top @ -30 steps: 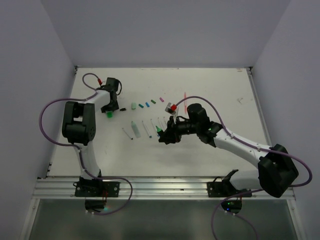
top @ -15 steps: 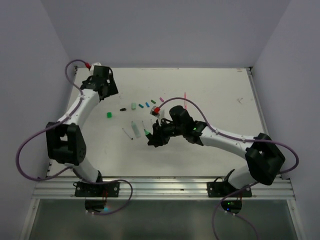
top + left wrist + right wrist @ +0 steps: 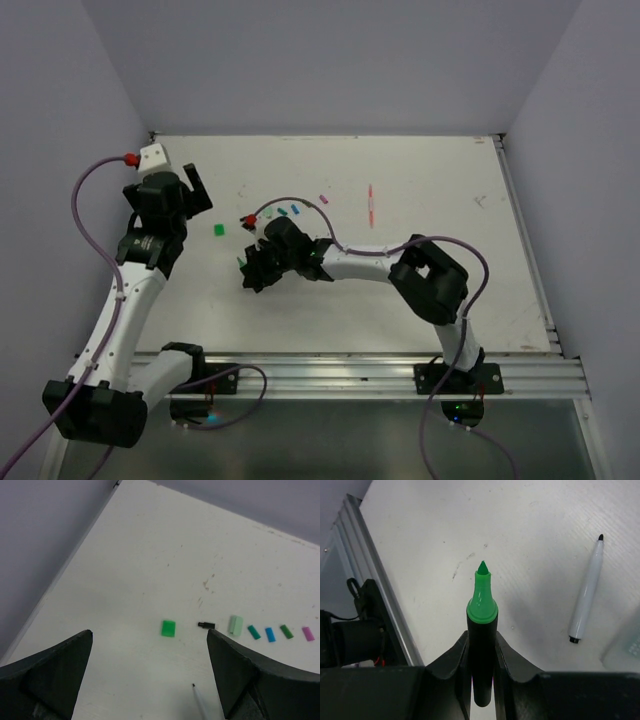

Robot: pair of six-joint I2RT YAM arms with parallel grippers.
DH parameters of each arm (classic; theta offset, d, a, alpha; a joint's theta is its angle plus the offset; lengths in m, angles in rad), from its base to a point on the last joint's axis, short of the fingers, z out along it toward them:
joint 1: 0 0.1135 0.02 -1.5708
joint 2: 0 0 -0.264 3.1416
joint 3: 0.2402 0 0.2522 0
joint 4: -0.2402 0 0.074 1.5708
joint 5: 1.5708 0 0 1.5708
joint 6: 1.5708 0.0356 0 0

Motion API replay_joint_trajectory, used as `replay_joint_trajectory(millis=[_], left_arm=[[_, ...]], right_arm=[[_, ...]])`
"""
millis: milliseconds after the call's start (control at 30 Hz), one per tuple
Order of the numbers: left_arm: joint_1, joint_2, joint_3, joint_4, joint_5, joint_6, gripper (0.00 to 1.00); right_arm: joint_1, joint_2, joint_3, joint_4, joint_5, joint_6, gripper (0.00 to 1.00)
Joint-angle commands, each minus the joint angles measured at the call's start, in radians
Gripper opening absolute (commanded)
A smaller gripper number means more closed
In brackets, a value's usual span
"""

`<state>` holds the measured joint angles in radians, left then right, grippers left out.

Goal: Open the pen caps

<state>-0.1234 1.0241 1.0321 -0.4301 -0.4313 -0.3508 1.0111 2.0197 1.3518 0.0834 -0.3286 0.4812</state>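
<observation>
My left gripper (image 3: 193, 197) hangs open and empty above the table's left side. In the left wrist view the left gripper (image 3: 150, 636) frames a bright green pen cap (image 3: 168, 628) lying flat on the table. To its right lie a black cap (image 3: 205, 625), a pale green cap (image 3: 235, 625), then teal (image 3: 254, 632), blue (image 3: 270, 634), dark green (image 3: 286, 631) and magenta (image 3: 308, 633) caps. My right gripper (image 3: 481, 642) is shut on a black highlighter (image 3: 481, 611) with its green tip bare. From above, the right gripper (image 3: 253, 272) is right of the bright green cap (image 3: 218, 229).
A white pen with a black tip (image 3: 585, 600) lies on the table right of the highlighter. Another pen tip (image 3: 199, 697) shows near my left gripper's right finger. A thin red line (image 3: 371, 205) marks the table's middle. The metal rail (image 3: 320, 371) runs along the near edge.
My left gripper has opened wide and pulled up and left, away from the bright green cap, which stays on the table. The right arm has carried the highlighter leftwards.
</observation>
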Motion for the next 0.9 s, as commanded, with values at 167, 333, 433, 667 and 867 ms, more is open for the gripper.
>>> replay_joint_trajectory(millis=[167, 333, 433, 667, 867], left_arm=[[0.014, -0.056, -0.099, 0.087, -0.015, 0.046, 1.0], [0.019, -0.056, -0.099, 0.079, -0.012, 0.046, 1.0], [0.024, -0.058, -0.099, 0.079, -0.009, 0.046, 1.0], [0.031, -0.059, -0.101, 0.08, -0.004, 0.046, 1.0], [0.034, -0.055, -0.104, 0.08, 0.003, 0.046, 1.0]], right_arm=[[0.023, 0.18, 0.159, 0.085, 0.095, 0.097, 0.12], [0.024, 0.237, 0.199, 0.137, 0.097, 0.115, 0.18], [0.03, 0.27, 0.216, 0.159, 0.085, 0.12, 0.22], [0.032, 0.286, 0.201, 0.176, 0.131, 0.132, 0.31], [0.03, 0.266, 0.162, 0.194, 0.164, 0.14, 0.36]])
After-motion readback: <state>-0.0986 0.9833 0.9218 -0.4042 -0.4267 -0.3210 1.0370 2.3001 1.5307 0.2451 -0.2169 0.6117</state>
